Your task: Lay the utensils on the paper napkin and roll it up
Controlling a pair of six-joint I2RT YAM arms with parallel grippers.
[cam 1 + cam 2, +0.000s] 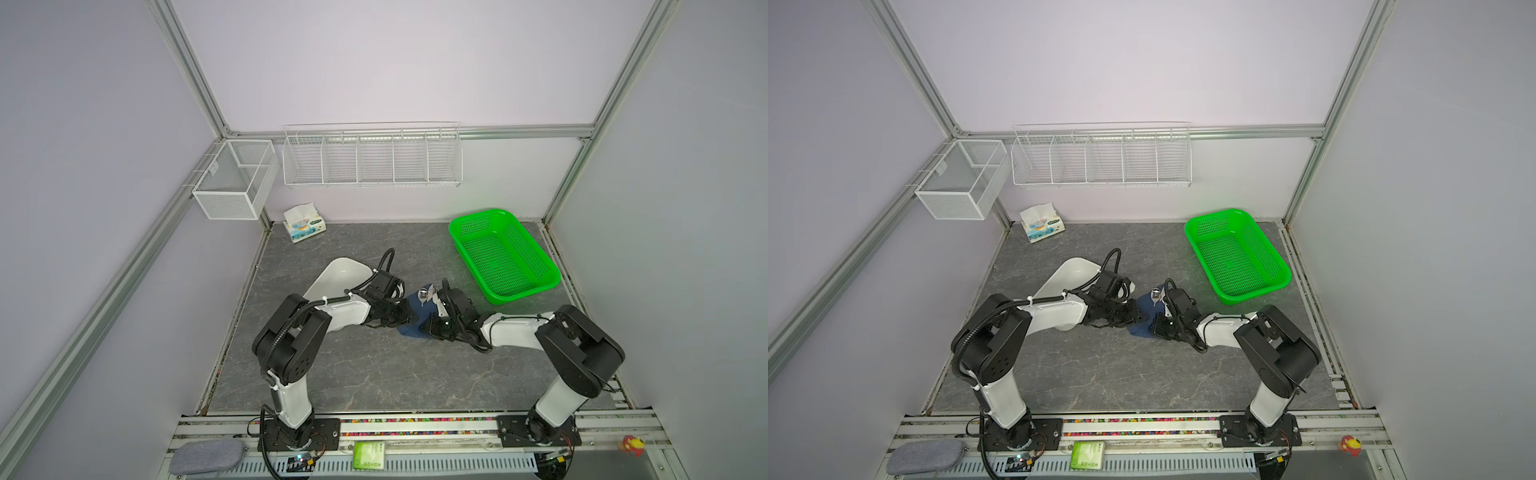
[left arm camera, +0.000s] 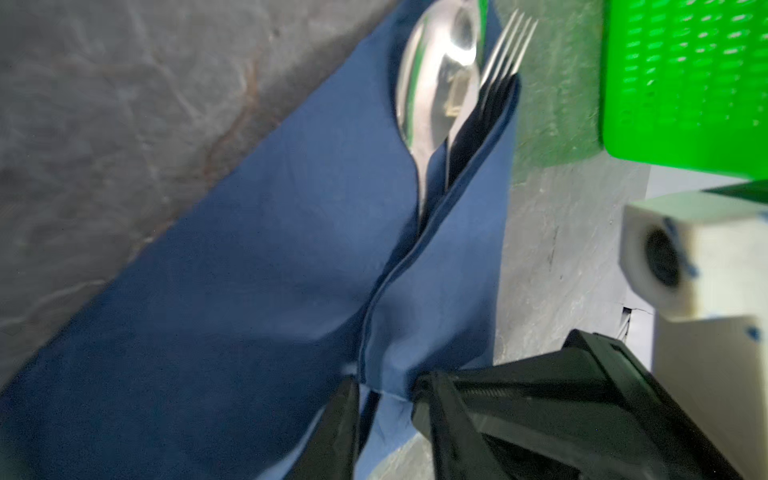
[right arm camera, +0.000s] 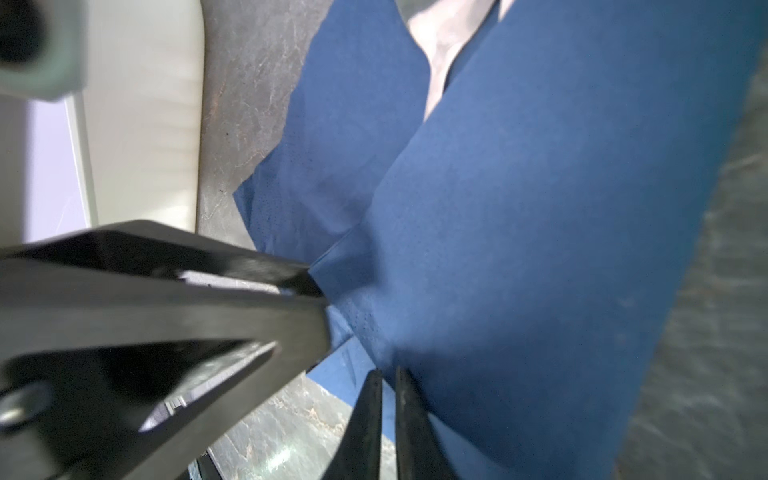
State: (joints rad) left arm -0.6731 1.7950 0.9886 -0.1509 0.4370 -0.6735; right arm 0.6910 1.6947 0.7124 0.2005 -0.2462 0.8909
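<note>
Right now both arms meet near the middle of the desk (image 1: 374,374), with the napkin (image 1: 415,309) lying between them. The near half of the desk, from the arms to the near edge, is bare, so there is open room on that side. A green basket (image 1: 503,257) sits toward the far right corner, with a strip of bare desk between it and the napkin. A white tray (image 1: 336,274) lies toward the left edge, partly under the left arm. A tissue pack (image 1: 304,222) sits at the far left corner by the back wall, well apart from the work.

The napkin is dark navy and thin, and it lies askew to the desk edges. One flap is folded over the cutlery, leaving a long crease down its length. In the left wrist view the spoon (image 2: 436,75) bowl and the fork (image 2: 509,45) tines poke out side by side from the far end of the fold, both shiny.

The right gripper (image 3: 388,382) has its jaws narrow, pinching the folded flap at its near end. The left gripper (image 3: 322,307) has its tips at the napkin's edge just beside it. That view is blurred, and I cannot tell whether its jaws grip the paper.
</note>
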